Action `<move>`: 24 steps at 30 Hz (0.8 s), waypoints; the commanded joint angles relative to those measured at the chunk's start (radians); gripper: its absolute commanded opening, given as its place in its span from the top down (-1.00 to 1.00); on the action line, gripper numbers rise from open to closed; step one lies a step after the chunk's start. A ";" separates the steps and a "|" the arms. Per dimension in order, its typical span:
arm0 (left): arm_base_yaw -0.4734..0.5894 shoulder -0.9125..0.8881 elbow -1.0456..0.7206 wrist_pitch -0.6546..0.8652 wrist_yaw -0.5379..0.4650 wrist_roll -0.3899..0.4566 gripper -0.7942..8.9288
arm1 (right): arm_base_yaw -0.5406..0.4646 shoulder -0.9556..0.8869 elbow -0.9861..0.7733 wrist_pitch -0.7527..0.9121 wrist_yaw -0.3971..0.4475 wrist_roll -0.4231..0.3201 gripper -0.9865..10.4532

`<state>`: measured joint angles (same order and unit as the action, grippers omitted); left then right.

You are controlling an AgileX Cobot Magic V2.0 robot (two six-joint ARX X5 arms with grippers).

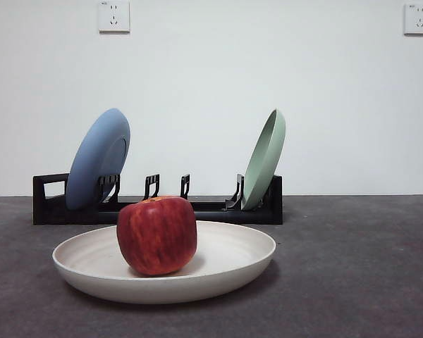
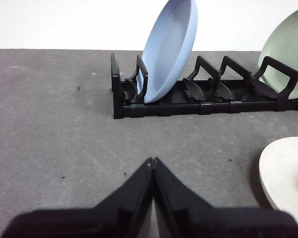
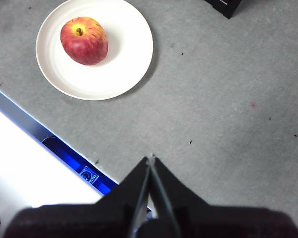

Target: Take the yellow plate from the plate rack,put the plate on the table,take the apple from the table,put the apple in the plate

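Note:
The dark red apple (image 1: 157, 234) sits upright in the cream yellow plate (image 1: 92, 264), which lies flat on the grey table (image 1: 352, 267) in front of the black plate rack (image 1: 49, 201). The right wrist view shows the apple (image 3: 84, 40) in the plate (image 3: 124, 54) from above. My right gripper (image 3: 151, 158) is shut and empty, high above the table and apart from the plate. My left gripper (image 2: 152, 160) is shut and empty, low over the table in front of the rack (image 2: 198, 99), with the plate's rim (image 2: 288, 173) to one side.
A blue plate (image 1: 99, 156) and a pale green plate (image 1: 265, 158) stand in the rack; both show in the left wrist view, blue plate (image 2: 171, 44) and green plate (image 2: 288, 49). The table's edge and a blue-lit device (image 3: 84, 171) show below the right gripper.

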<state>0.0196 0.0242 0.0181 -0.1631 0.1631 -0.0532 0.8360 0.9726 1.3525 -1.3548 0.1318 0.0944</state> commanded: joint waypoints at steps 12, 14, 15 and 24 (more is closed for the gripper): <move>0.003 0.012 -0.010 0.006 0.000 -0.005 0.84 | -0.177 -0.112 -0.019 0.257 0.025 -0.106 0.82; 0.003 0.014 -0.010 0.006 0.000 -0.005 0.84 | -0.271 -0.163 -0.046 0.390 -0.039 -0.108 0.82; 0.003 0.016 -0.010 0.006 0.000 -0.005 0.84 | -0.330 -0.191 -0.071 0.458 -0.079 -0.116 0.82; 0.003 0.032 -0.010 0.006 0.000 -0.005 0.84 | -0.800 -0.499 -0.486 0.909 -0.277 -0.126 0.82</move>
<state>0.0196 0.0555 0.0181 -0.1631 0.1631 -0.0536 0.0719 0.4931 0.9314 -0.4618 -0.1402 -0.0242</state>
